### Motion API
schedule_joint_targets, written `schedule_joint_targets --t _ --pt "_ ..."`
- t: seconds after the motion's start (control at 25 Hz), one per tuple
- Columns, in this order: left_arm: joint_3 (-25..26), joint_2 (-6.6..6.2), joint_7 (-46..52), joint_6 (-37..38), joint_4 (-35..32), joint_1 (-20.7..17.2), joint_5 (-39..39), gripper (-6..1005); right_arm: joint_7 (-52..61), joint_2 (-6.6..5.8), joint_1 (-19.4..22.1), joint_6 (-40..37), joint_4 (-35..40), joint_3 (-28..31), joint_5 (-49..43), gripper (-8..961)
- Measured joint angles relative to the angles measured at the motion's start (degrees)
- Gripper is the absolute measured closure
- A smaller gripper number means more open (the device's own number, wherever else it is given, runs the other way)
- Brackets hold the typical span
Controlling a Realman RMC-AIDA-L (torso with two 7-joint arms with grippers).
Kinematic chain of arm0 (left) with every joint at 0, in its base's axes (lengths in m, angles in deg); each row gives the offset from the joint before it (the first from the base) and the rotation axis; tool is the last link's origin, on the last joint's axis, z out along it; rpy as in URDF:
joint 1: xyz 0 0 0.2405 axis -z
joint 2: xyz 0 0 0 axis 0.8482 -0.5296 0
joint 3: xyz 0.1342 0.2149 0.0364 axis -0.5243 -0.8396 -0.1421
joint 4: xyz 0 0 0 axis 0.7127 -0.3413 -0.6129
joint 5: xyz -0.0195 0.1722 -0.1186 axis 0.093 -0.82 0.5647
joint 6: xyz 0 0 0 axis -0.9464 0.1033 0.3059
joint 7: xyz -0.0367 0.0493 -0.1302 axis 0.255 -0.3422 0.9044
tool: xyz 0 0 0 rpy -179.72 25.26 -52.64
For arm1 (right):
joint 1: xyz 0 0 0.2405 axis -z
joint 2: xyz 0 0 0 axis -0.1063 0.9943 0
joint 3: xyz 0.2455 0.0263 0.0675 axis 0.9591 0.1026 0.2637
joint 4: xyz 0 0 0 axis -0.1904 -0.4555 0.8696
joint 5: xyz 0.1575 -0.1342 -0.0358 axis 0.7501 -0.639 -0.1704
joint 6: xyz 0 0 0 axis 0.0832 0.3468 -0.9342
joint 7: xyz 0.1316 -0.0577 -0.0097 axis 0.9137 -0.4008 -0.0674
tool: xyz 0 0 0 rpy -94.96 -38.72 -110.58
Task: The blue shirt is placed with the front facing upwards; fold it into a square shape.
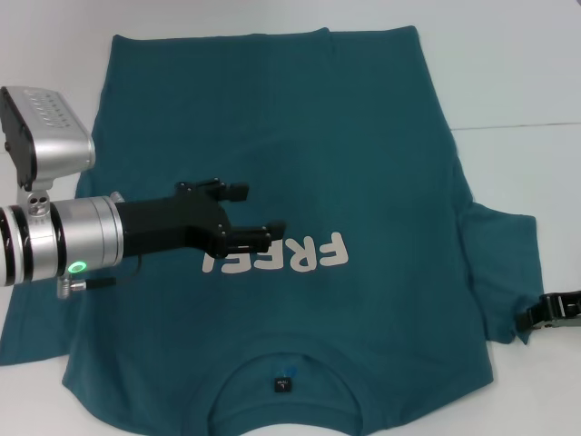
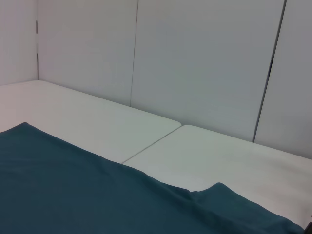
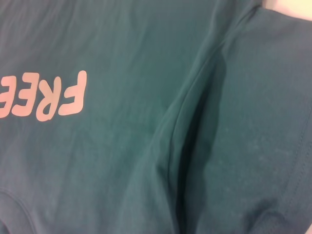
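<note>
Head view: the blue shirt (image 1: 363,163) is spread front-up across the frame, collar at the bottom edge, with the left gripper (image 1: 250,213), fingers spread and empty, held over the chest centre-left, while the right gripper (image 1: 554,311), its fingers nearly closed, pinches the hem of the right-edge sleeve.

The left gripper (image 1: 247,211), black with open fingers, covers the end of the off-white chest lettering (image 1: 304,253) on the large dark teal-blue cotton T-shirt (image 1: 300,127). The shirt's collar edge, nearest the camera from that gripper, is cut off by the frame. The right gripper (image 1: 556,311) is cut off at the frame edge beside the sleeve; its fingers are nearly closed, pinching the sleeve's edge.
</note>
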Motion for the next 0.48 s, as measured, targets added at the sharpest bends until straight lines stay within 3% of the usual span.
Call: schedule_joint_targets --t 0.32,0.48 --pt "0.17 0.0 -0.09 -0.13 0.06 0.04 0.0 125 0.18 -0.2 -0.56 -0.49 0.08 -0.11 -0.18 922" --pt "0.2 0.0 -0.09 -0.19 0.06 0.16 0.0 125 0.39 -1.23 -1.32 -2.02 0.43 -0.85 -0.24 917"
